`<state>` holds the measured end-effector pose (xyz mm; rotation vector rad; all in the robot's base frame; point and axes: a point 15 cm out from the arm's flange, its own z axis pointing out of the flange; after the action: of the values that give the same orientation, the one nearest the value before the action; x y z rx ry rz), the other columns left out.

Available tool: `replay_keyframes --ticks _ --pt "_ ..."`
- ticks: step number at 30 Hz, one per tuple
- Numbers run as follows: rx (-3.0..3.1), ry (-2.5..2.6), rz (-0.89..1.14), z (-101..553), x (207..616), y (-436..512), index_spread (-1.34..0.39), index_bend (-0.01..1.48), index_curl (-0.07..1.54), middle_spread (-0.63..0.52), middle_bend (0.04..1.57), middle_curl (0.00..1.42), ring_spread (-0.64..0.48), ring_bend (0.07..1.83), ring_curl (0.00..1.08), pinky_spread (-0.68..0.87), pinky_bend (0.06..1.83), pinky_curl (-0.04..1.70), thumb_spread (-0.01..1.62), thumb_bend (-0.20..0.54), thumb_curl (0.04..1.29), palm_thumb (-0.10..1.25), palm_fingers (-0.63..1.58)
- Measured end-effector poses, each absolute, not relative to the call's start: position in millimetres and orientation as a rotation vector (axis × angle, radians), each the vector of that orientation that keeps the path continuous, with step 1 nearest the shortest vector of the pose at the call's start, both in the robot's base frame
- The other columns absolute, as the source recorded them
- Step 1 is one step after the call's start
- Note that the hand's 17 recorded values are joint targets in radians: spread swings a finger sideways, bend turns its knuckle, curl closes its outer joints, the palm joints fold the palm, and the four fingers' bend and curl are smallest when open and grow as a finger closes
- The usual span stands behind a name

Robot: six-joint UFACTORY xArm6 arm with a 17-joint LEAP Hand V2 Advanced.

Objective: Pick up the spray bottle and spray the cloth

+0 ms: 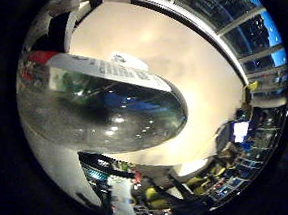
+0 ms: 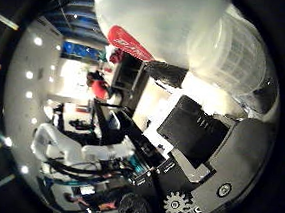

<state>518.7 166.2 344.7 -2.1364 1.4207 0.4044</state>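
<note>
The spray bottle [image 1: 104, 110] lies right against my palm and fills much of the little finger side view. Its body is clear and rounded, with a white printed label [image 1: 111, 70] along it. The thumb side view shows its pale translucent body [image 2: 189, 25] and a red part of its label [image 2: 130, 44]. My right hand [image 2: 198, 156] shows as black and geared finger parts curled up beside the bottle, and it is shut on it. No cloth is in either view.
Behind the bottle spreads a white table surface [image 1: 190, 58]. Past its edge are dark windows [image 1: 248, 29] and a lit monitor [image 1: 240, 130] among cluttered desks. A black frame [image 2: 129, 80] and white equipment [image 2: 54, 144] stand in the room.
</note>
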Motion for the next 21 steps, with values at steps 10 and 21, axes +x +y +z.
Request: replay_keyframes --ticks 10,21 --pt "-1.787 1.167 0.663 381.9 512.7 258.2 -0.20 1.20 0.80 -0.10 1.42 0.66 -0.22 1.35 0.81 -0.15 1.00 1.55 0.99 -0.014 0.69 1.04 1.13" --pt "-1.538 1.025 0.796 338.6 529.2 334.4 -0.20 1.19 0.81 -0.09 1.41 0.66 -0.22 1.35 0.80 -0.15 1.01 1.53 0.98 -0.015 0.70 1.03 1.13"
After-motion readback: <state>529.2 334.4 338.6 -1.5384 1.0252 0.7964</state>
